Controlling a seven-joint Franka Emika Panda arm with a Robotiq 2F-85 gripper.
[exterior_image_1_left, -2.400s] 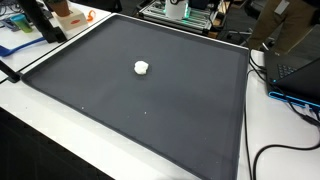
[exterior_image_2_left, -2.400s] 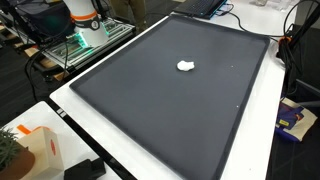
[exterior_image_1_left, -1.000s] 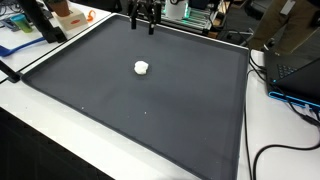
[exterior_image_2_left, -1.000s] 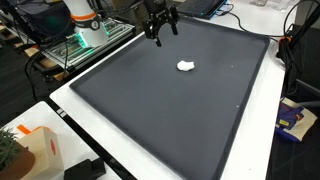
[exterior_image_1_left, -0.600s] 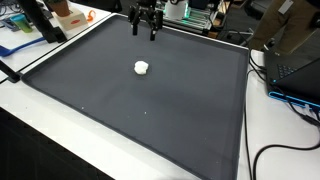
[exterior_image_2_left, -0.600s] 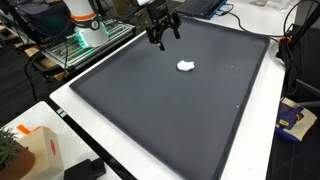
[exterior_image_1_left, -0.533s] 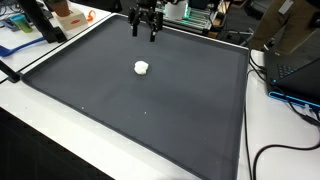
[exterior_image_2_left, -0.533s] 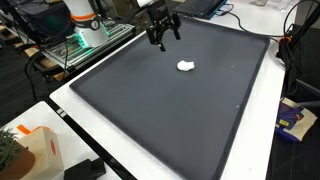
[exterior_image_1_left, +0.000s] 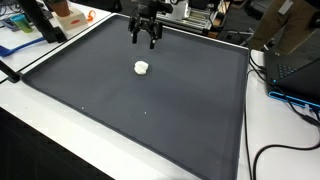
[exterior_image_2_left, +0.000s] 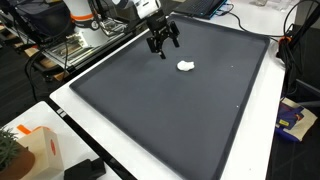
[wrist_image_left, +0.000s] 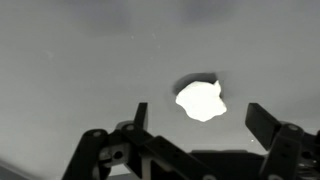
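Gripper (exterior_image_1_left: 143, 40) has come in over the far edge of the dark mat (exterior_image_1_left: 190, 115), jaws spread wide and empty. White lump (exterior_image_1_left: 142, 68) sits mid-mat, apart from the gripper. In the wrist view it is straight ahead, centred between the fingers (wrist_image_left: 139, 112).

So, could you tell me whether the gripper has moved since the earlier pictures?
Yes. In an exterior view the gripper has come in over the far edge of the black mat and closer to the white lump, which has not shifted.

A white lump (exterior_image_1_left: 142, 68) lies on the dark mat (exterior_image_1_left: 150, 115).
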